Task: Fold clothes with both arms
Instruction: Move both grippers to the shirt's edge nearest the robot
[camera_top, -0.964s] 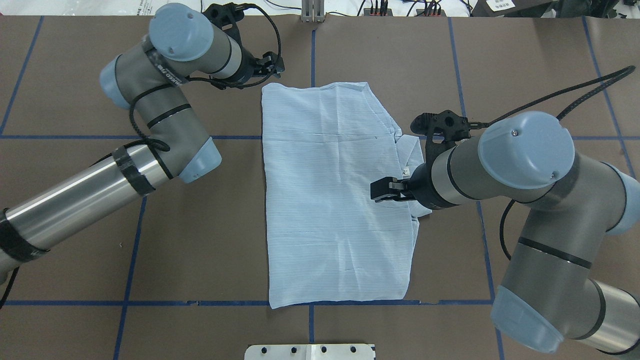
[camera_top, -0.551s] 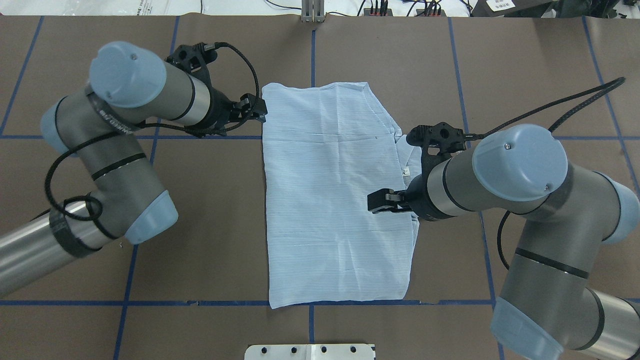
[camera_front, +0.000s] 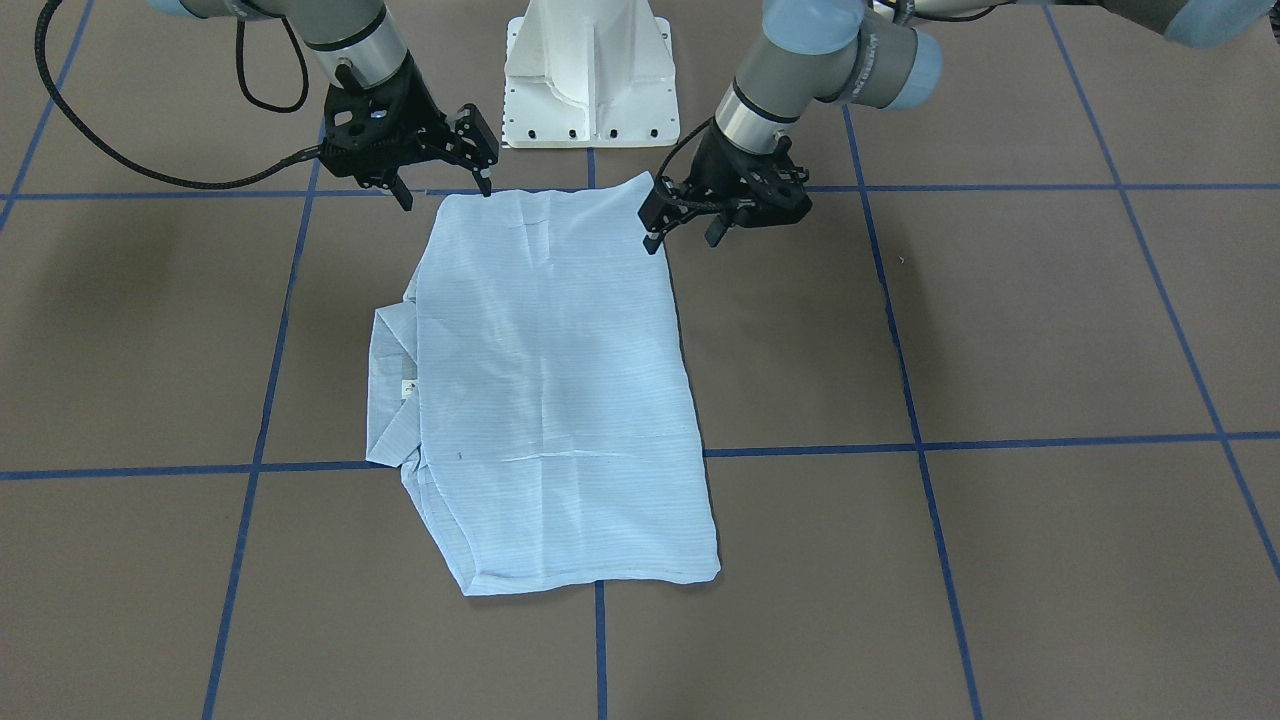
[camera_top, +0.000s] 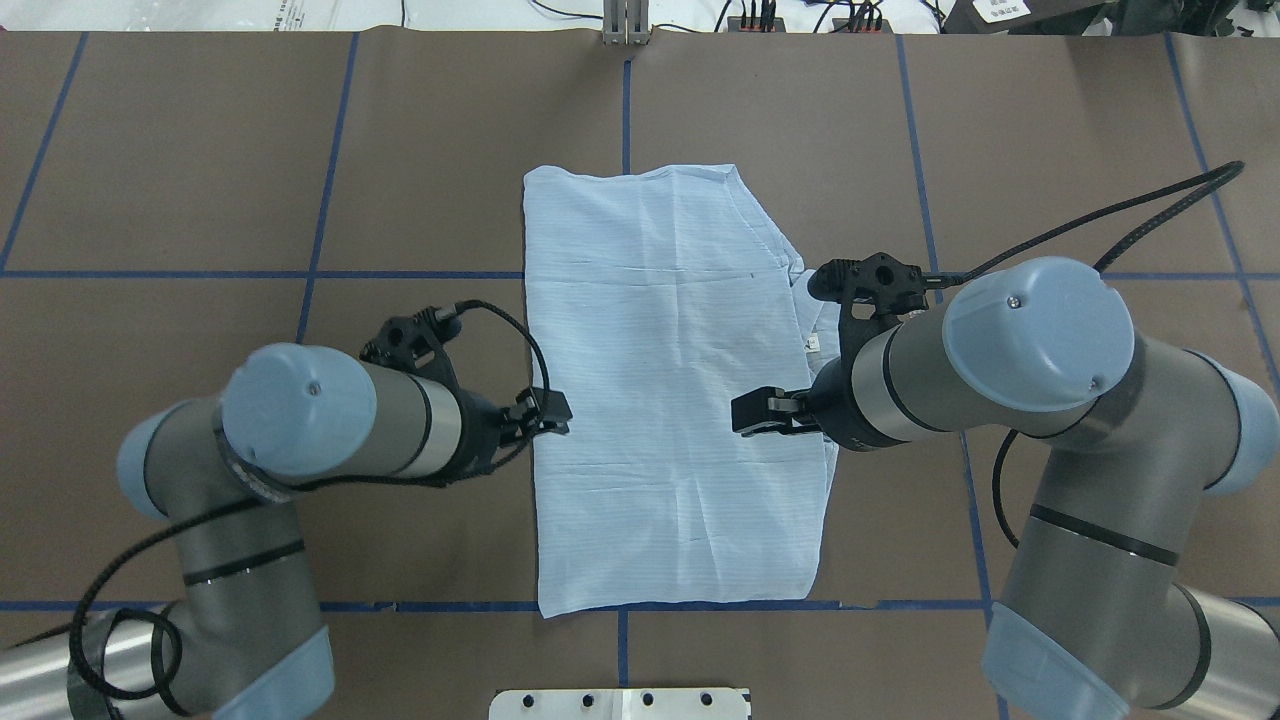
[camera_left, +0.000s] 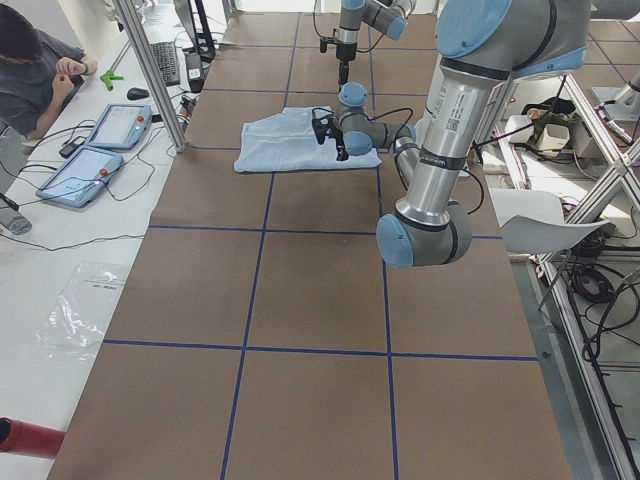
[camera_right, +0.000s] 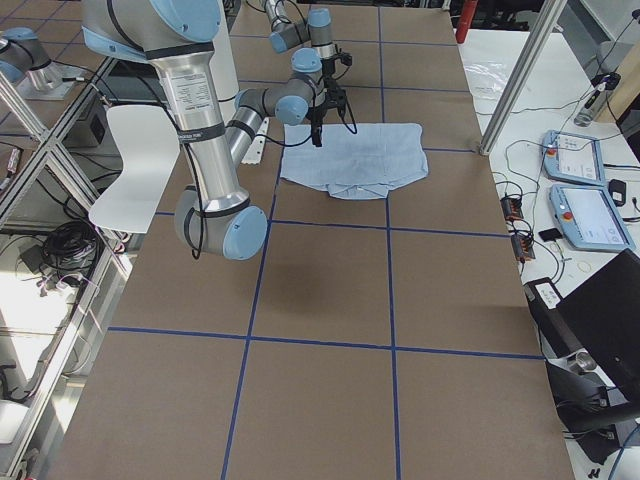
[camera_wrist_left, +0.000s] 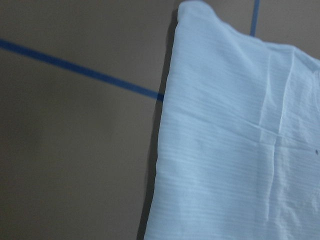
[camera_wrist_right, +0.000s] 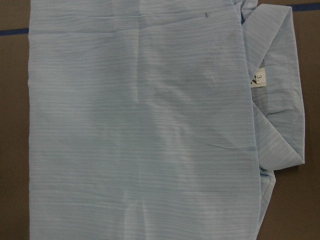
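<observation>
Shirt (camera_top: 670, 400) lay lengthwise toward the robot; you had left gripper (camera_front: 681, 238) and right gripper (camera_front: 447, 195), fingers spread, empty, hovering equally near its robot-side corners.

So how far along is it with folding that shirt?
Done: the shirt already lies as a flat rectangle, collar poking out one side. In hand: nothing; the left gripper and right gripper hover open at its sides. Left: probably folding it in half again.
</observation>
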